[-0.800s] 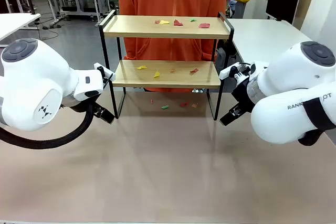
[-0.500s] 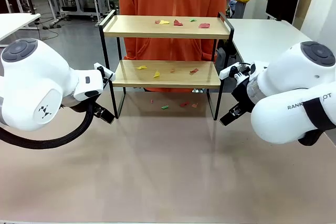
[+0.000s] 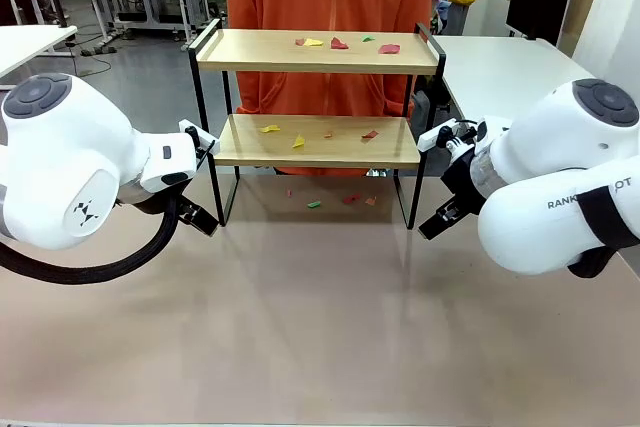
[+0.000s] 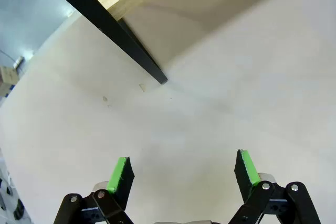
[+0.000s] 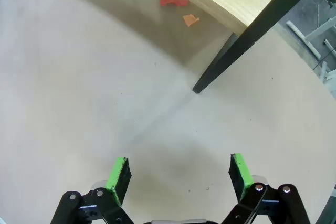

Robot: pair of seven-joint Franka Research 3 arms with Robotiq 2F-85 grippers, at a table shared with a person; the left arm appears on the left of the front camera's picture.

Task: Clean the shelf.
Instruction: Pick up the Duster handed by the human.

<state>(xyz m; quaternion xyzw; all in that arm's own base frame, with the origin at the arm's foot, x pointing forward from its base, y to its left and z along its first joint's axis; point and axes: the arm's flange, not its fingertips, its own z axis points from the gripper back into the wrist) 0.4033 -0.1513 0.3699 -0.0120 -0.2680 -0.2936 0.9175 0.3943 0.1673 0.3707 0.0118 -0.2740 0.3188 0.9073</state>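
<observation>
Scraps (image 3: 338, 44) litter the shelf (image 3: 250, 50); left end effector (image 4: 182, 163) and right end effector (image 5: 178, 165) stand spread, empty.

The left arm (image 3: 70, 167) and right arm (image 3: 560, 187) are glossy white shells with grey joint caps. The left has a looping black cable (image 3: 90, 269), the right a black strap (image 3: 600, 219) and partial lettering. The left end effector (image 4: 182, 169) and right end effector (image 5: 178, 169) are black, with green pads (image 4: 119, 174) and silver screws. The person (image 3: 330, 7) wears orange.
</observation>
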